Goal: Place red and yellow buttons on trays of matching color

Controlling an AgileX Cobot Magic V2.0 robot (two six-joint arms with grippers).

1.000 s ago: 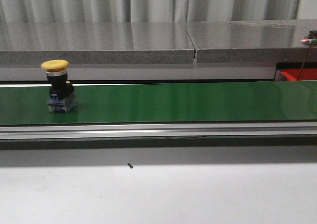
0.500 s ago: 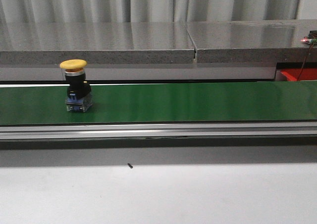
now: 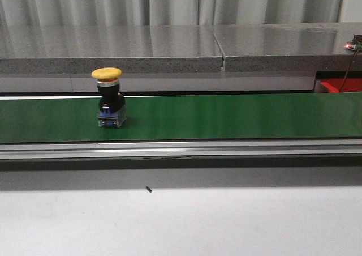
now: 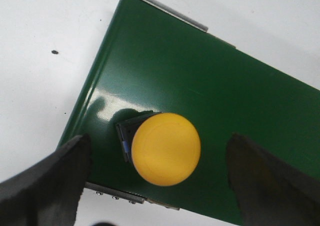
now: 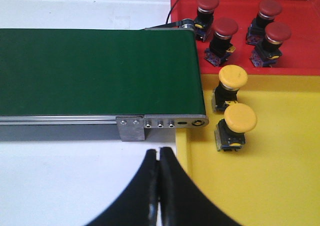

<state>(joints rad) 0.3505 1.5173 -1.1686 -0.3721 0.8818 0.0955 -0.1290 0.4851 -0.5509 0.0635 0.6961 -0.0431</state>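
Yellow button on belt under left gripper, no grasp yet

Yellow button (image 3: 109,97) stands upright on the green conveyor belt (image 3: 226,117), left of centre in the front view, cap up, black body and clear base touching the belt. Long axis vertical; cap faces straight up at the left wrist camera, square base corner poking out from under the cap toward the belt's left end.

Left gripper (image 4: 160,173) hangs above it, jaws spread wide, one finger (image 4: 47,183) each side of the yellow cap (image 4: 166,148), no contact seen. Right gripper (image 5: 159,186) has fingers pressed together, holding nothing, by the belt's end next to the yellow tray (image 5: 260,176). That tray has two yellow buttons, the red tray (image 5: 300,63) several red ones.

Risks, as judgement:
- closing may land one finger first and tip the tall button
- smooth rounded cap could slip if gripped there instead of the body
- if the belt is running, a late close misses
- descending too low hits the belt frame at the near edge
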